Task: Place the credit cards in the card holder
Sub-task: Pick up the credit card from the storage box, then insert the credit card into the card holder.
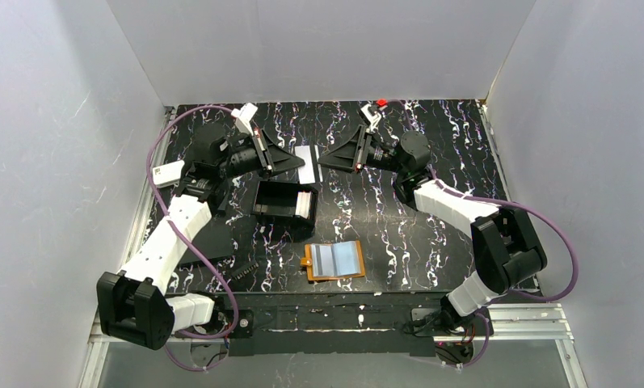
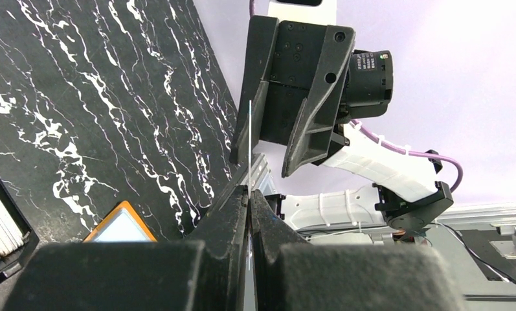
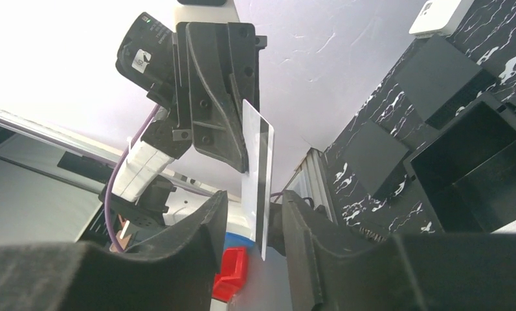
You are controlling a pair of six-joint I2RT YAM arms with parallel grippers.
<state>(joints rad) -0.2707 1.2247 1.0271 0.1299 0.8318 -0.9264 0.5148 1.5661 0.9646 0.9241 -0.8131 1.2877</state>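
Gripping from the left, the left end effector (image 1: 296, 165) is clamped on a credit card (image 1: 306, 153) above the worktop (image 1: 431, 145). The right end effector (image 1: 322, 160) straddles its other end, fingers apart. Nearer, the card holder (image 1: 334, 260) lies open.

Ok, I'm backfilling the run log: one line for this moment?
handover | left claw: shut on credit card | right claw: open around it | card holder: lying open
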